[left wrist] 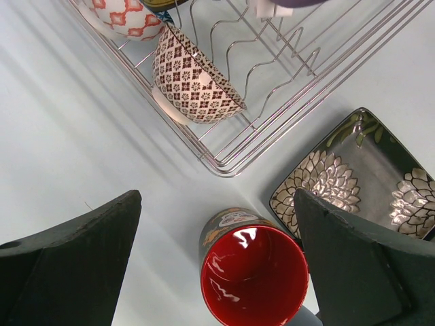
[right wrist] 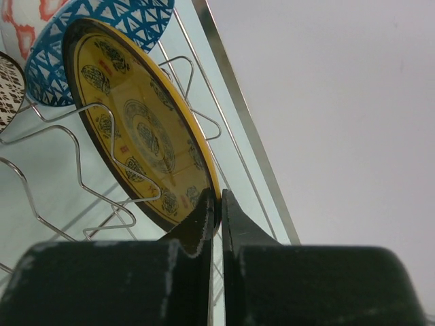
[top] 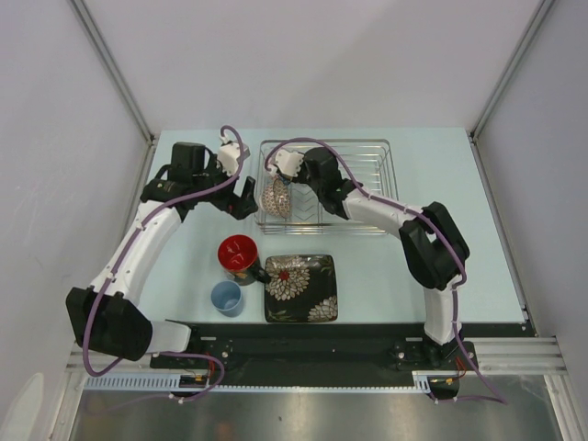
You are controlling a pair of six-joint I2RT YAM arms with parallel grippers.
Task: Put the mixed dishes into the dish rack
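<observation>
Pale blue-green table (top: 413,276) between white walls, and we're midway through the load; the silver wire dish rack (top: 363,170) sits at the far centre with bowls on their sides at its left end: a brown-patterned bowl (left wrist: 197,81), a red-and-white bowl (left wrist: 122,17) and a blue-latticed bowl (right wrist: 146,20). Over to the right gripper (right wrist: 219,204); it's clamped tight on the rim of the yellow round patterned plate (right wrist: 136,129), which stands on edge, leaning, among the rack's wavy wire dividers, just in front of the blue-latticed bowl. This step, I'd say, is seating that plate; next it calls for a gentle letting go and a straight pull back, so the plate doesn't roll or tip.

Meanwhile the left gripper (left wrist: 217,197) hangs with fingers spread wide and nothing in them, directly above the black mug (left wrist: 255,275) with its red inside; that looks like the next pick, needing a drop down and a close on the mug's wall. Waiting on the table near the rack's front edge: the dark square plate (top: 301,288) just beside the mug, and the small light-blue cup (top: 227,298) nearer the arm bases.

Hard to call: the yellow plate's bottom edge is hidden behind the fingers, so I can't tell if it's fully in a slot; from above, the arm covers it; the mug's print shows only as a sliver.
</observation>
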